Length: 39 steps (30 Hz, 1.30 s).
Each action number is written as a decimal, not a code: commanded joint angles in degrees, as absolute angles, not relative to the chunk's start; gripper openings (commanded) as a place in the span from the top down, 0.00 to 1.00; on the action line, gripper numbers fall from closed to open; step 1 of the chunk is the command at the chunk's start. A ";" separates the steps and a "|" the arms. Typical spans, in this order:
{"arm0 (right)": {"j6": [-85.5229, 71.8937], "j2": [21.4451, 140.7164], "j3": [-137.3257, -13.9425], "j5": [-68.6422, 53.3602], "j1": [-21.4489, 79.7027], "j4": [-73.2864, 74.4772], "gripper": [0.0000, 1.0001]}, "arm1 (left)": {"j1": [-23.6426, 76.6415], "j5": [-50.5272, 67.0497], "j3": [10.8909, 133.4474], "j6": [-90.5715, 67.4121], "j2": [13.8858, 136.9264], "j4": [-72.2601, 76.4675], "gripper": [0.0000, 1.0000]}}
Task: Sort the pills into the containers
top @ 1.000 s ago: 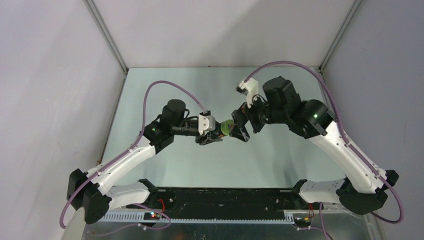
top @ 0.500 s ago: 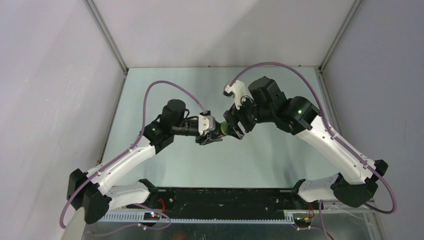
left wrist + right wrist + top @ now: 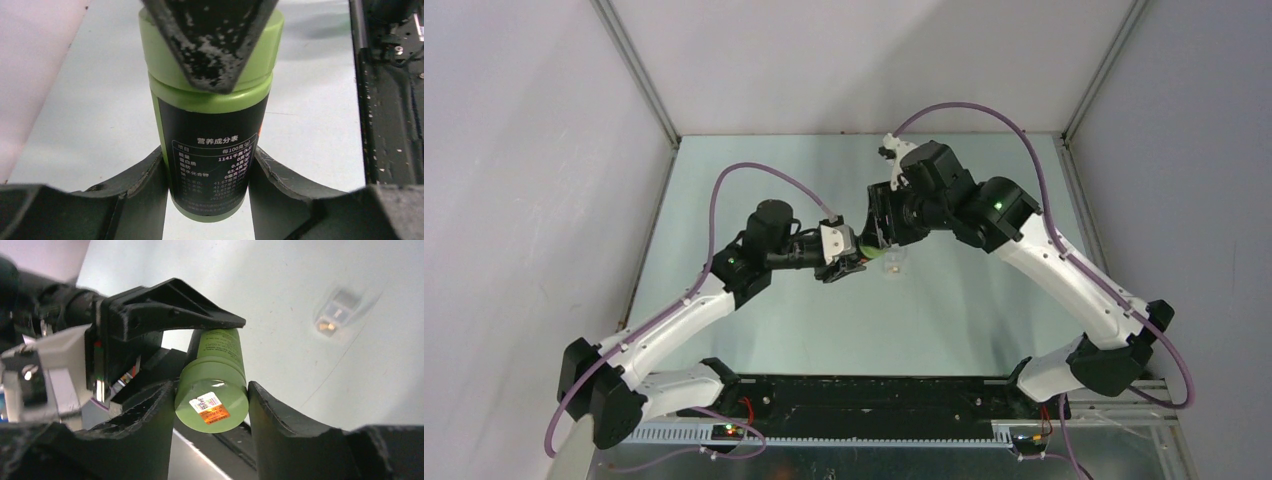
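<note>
A pale grey-green worktop (image 3: 754,200) fills the floor of a plain white-walled booth, with a metal post running up each of the two back corners. Two white-and-black arms reach in from the near edge, each trailing one purple cable, and meet near the middle. One green bottle (image 3: 210,130) is held between them, off the surface and tilted, with the cap end higher. The left claw (image 3: 207,160) is clamped on the bottle's lower body, one finger pressed to each side of its black label panel with white print. The right claw (image 3: 211,395) grips the other end, with its two fingers tight against opposite sides of the green cap (image 3: 200,385), which carries one small white-and-orange sticker. One clear box (image 3: 894,262) of two joined compartments sits on the worktop just beside the bottle, on the right arm's side, and touches neither claw. In the right wrist view it is a blurred pale shape with a faint brownish spot in one compartment. The pills themselves are too small to make out.
</note>
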<state>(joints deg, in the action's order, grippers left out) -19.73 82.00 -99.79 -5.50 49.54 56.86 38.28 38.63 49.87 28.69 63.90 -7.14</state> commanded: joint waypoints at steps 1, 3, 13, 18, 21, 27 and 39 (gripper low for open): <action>-40.52 83.19 -104.26 4.57 49.33 56.88 0.75 | 38.53 37.10 48.33 28.52 61.60 -0.40 1.00; -44.69 82.21 -102.86 3.17 48.50 54.32 0.68 | 38.58 36.05 47.82 28.34 61.61 0.52 1.00; -27.76 74.16 -95.17 -19.18 39.60 45.95 0.04 | 38.51 35.21 47.49 28.24 61.28 1.33 1.00; -8.90 73.52 -95.45 -23.96 41.69 53.22 0.06 | 38.41 36.72 48.31 28.34 61.43 0.52 1.00; -2.84 73.83 -96.17 -17.41 44.16 56.46 0.06 | 38.47 38.56 48.86 28.58 61.51 -0.57 1.00; 5.40 74.32 -94.22 -16.91 46.22 57.12 0.12 | 38.48 44.94 49.31 28.34 62.13 -2.28 1.00; 6.38 77.38 -96.08 -15.22 47.10 56.44 0.19 | 38.49 46.79 49.87 27.73 62.15 -2.98 1.00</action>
